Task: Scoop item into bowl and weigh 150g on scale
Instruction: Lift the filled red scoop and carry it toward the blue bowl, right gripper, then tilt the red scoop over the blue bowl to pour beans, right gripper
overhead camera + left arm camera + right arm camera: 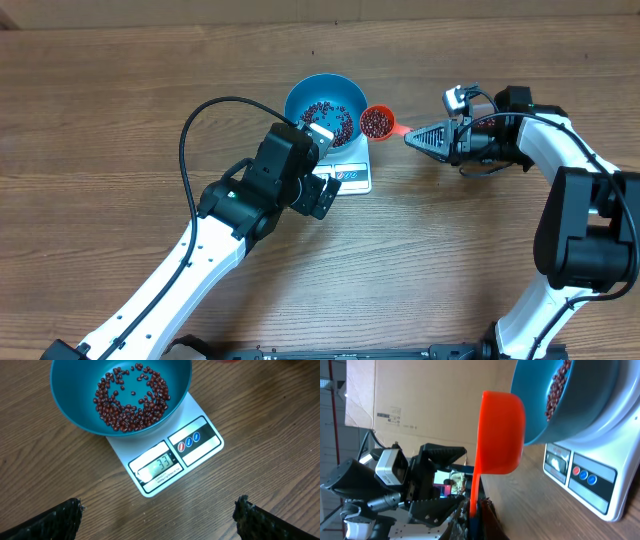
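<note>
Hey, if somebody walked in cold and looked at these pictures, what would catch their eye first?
The bright blue bowl sits on the white scale at mid-table, with dark red beans strewn across its bottom and the display reading 33. Just beside its rim, the right hand holds an orange scoop loaded with more beans.

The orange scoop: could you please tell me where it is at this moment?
In the overhead view the orange scoop is held by its handle in the right gripper, its cup just right of the blue bowl on the white scale.
</note>
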You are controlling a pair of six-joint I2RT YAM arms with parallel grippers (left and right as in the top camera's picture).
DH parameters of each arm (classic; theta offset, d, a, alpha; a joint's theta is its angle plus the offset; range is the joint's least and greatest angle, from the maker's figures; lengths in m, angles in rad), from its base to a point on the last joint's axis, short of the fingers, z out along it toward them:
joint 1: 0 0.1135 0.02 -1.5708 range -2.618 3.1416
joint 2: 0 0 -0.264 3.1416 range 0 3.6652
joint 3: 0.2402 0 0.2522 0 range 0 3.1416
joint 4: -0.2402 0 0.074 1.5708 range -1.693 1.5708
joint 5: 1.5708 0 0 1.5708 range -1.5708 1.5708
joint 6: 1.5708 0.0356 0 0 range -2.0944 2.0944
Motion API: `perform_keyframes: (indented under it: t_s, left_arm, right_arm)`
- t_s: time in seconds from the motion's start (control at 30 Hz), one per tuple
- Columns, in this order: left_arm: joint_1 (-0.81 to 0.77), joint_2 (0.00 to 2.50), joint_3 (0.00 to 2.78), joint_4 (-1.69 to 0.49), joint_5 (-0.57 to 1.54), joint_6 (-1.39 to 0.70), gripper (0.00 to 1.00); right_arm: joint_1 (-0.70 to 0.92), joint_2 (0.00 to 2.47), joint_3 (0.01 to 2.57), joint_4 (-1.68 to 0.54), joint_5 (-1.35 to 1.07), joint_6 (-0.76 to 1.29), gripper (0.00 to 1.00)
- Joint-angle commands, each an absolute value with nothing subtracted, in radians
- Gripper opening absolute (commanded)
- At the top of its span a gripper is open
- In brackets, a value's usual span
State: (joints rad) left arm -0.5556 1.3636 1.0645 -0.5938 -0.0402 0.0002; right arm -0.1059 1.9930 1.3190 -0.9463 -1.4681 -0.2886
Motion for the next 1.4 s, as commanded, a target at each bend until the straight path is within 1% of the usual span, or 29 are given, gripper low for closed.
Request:
perform_keyframes:
  t_s: [0.0, 0.13, 0.2, 0.47, 0.63, 0.77, 0.83, 1.03, 1.1, 1.27, 1.37]
  left_arm:
    - [-0.553, 1.370, 1.061, -0.590, -0.033, 0.012, 1.00]
    - [-0.553, 1.370, 1.061, -0.590, -0.033, 0.012, 1.00]
    - [-0.553, 1.370, 1.061, -0.590, -0.033, 0.012, 1.00]
    - [-0.553, 1.370, 1.061, -0.590, -0.033, 0.012, 1.00]
    - [-0.553, 1.370, 1.061, -0.590, -0.033, 0.012, 1.00]
    - [-0.553, 1.370, 1.061, -0.590, -0.033, 0.012, 1.00]
    - [-0.553, 1.370, 1.061, -0.590, -0.033, 0.012, 1.00]
    - [-0.553, 1.370, 1.061, -0.590, -0.033, 0.012, 1.00]
    - [-0.553, 1.370, 1.061, -0.590, -0.033, 0.012, 1.00]
    - [-0.553, 1.370, 1.061, -0.590, -0.033, 0.012, 1.00]
    - [-0.553, 1.370, 1.061, -0.590, -0.033, 0.012, 1.00]
  right_arm:
    - [-0.097, 2.005, 1.315, -0.899, -1.505, -0.200, 0.04]
    - [-0.097, 2.005, 1.315, -0.830, -1.505, -0.138, 0.04]
    - [-0.097, 2.005, 1.315, -0.757, -1.505, -0.076, 0.04]
    - [-0.094, 2.005, 1.315, -0.616, -1.499, 0.036, 0.04]
    - [-0.079, 2.005, 1.315, -0.505, -1.438, 0.149, 0.04]
    - [-0.050, 2.005, 1.315, -0.407, -1.422, 0.191, 0.04]
    - [-0.022, 2.005, 1.315, -0.344, -1.367, 0.239, 0.04]
    - [0.039, 2.005, 1.315, -0.227, -1.295, 0.239, 0.04]
    - [0.066, 2.005, 1.315, -0.181, -1.229, 0.215, 0.04]
    - [0.100, 2.005, 1.315, -0.181, -1.095, -0.010, 0.04]
    - [0.113, 2.005, 1.315, -0.181, -1.089, -0.116, 0.04]
